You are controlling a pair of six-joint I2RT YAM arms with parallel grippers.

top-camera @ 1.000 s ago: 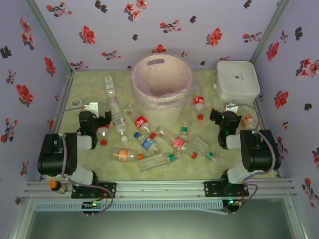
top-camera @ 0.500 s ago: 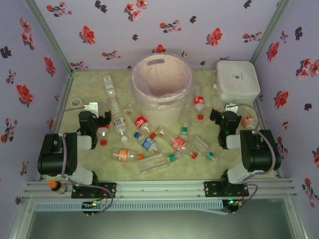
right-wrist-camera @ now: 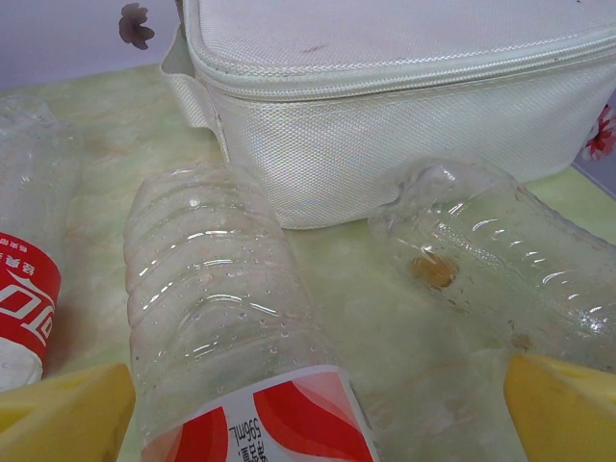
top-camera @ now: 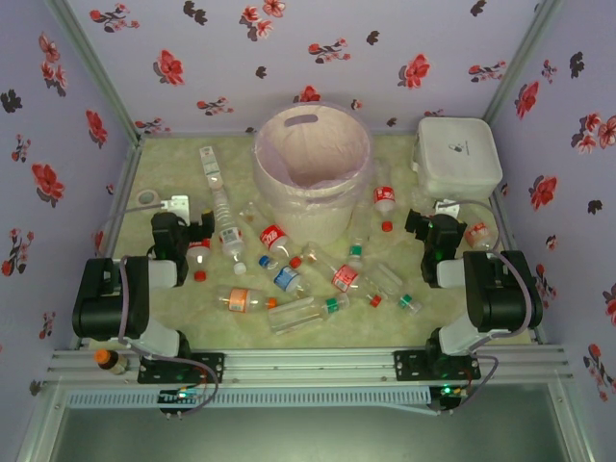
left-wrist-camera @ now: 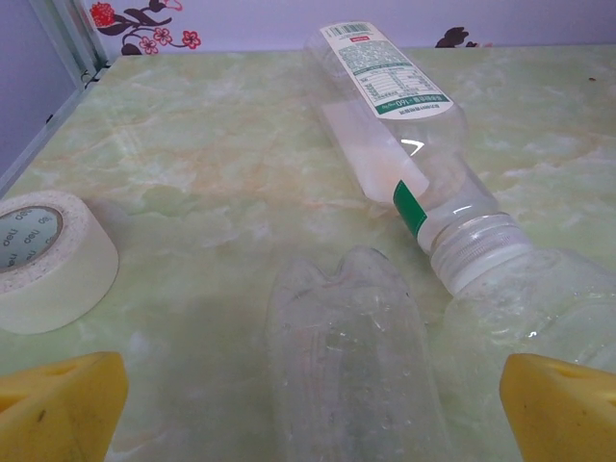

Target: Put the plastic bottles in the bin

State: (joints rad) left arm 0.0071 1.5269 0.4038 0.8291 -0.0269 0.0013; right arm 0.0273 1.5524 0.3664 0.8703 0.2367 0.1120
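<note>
Left gripper (left-wrist-camera: 308, 414) and right gripper (right-wrist-camera: 313, 414) both gape wide, one at a clear bottle (left-wrist-camera: 346, 366), one at a red-labelled bottle (right-wrist-camera: 241, 346), bin (top-camera: 322, 219) well apart, and we fear slick round plastic squirting from an off-centre pinch.

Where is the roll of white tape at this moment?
In the top view, the tape roll lies flat on the left side of the table, right beside the left gripper's white camera mount. In the left wrist view it sits at the left edge.
</note>
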